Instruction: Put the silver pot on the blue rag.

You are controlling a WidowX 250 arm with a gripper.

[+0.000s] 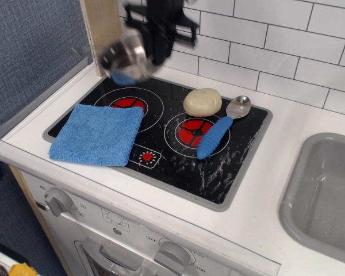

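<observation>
Gripper (pixel 155 49) pinching the silver pot (pixel 126 57), lifted clear at far left; placement on the blue rag (pixel 98 134) remains.

Shiny metal silver pot (pixel 126 57), fuzzy cloth blue rag (pixel 98 134), glossy black cooktop (pixel 230 167).

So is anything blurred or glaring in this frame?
In the only view, observation.image, the pot and gripper are smeared by motion blur, while the rag, spoon and pale dough-like lump are sharp. The black cooktop shows whitish streaks or reflections.
</observation>
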